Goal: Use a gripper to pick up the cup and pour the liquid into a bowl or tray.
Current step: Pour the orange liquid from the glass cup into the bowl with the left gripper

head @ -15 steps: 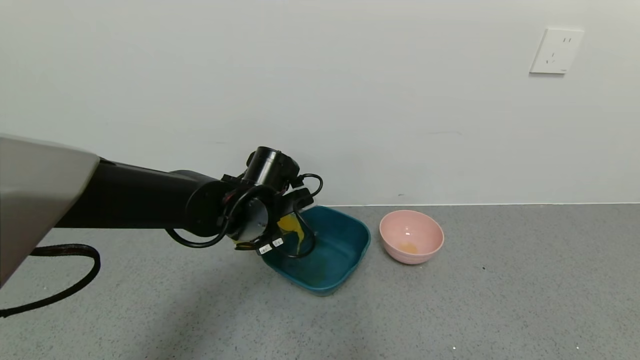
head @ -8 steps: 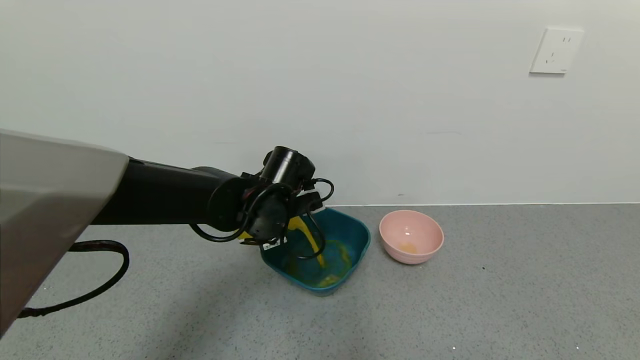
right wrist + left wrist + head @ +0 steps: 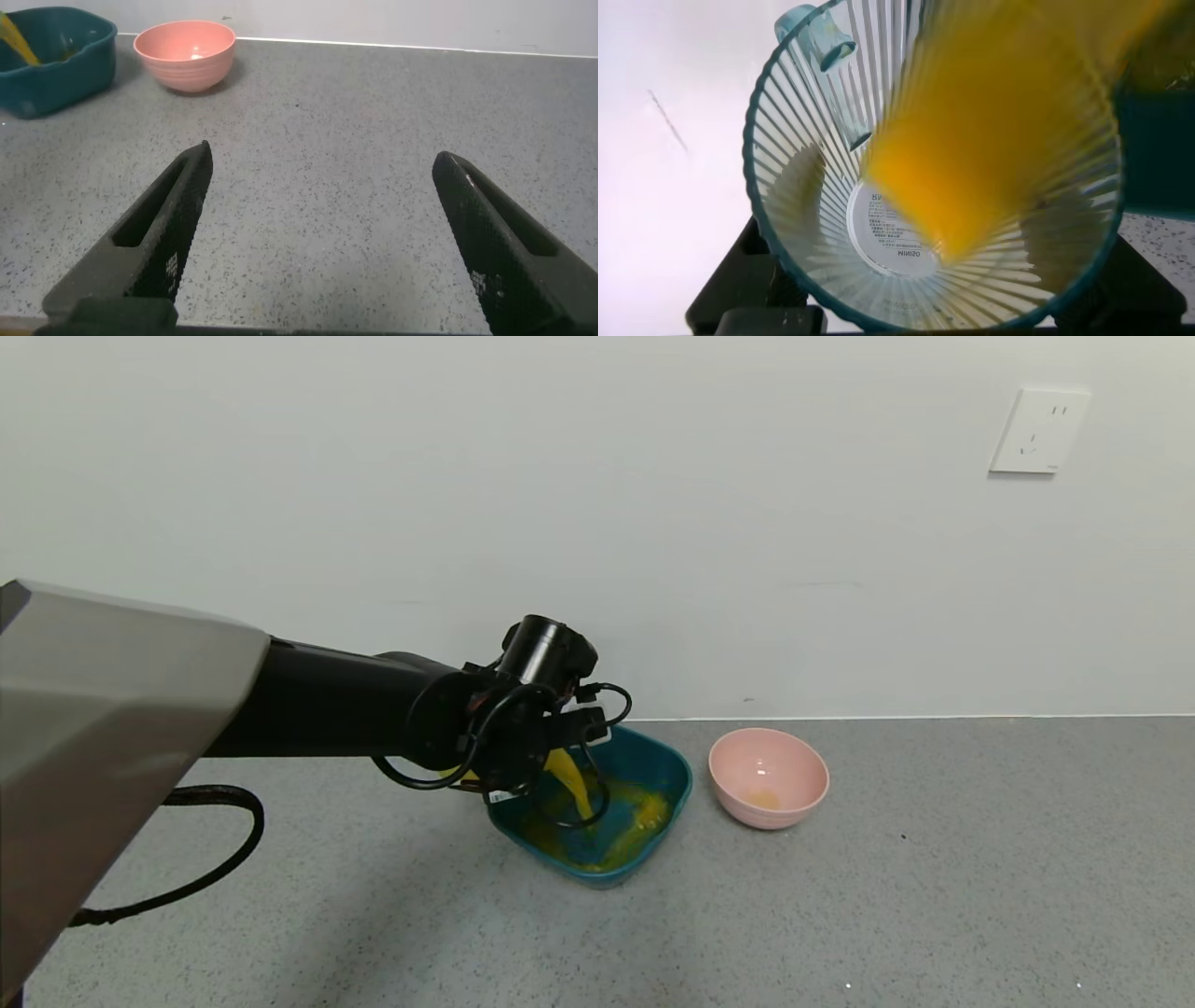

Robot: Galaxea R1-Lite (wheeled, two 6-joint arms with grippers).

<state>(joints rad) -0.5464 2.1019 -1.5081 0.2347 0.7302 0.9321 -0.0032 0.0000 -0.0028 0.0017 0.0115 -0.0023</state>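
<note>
My left gripper point(image 3: 553, 747) is shut on the cup and holds it tipped over the near left side of the dark teal basin point(image 3: 674, 775). In the head view the cup is mostly hidden behind the claw and its cables. In the left wrist view the ribbed translucent cup point(image 3: 822, 233) fills the picture, seen through its open mouth. Orange-yellow liquid point(image 3: 990, 140) runs along its lower side to the rim. A stream point(image 3: 571, 786) falls into the basin, where liquid pools point(image 3: 642, 821). My right gripper point(image 3: 322, 154) is open and empty, well above the grey surface, away from the vessels.
A round pink bowl point(image 3: 767, 777) with a little orange liquid in its bottom stands just right of the basin; it also shows in the right wrist view point(image 3: 184, 54), beside the basin point(image 3: 65, 70). A white wall runs close behind both. A black cable point(image 3: 187, 887) loops at the left.
My left arm has tipped the cup more. The stream has started and the pool of orange liquid in the basin has grown.
</note>
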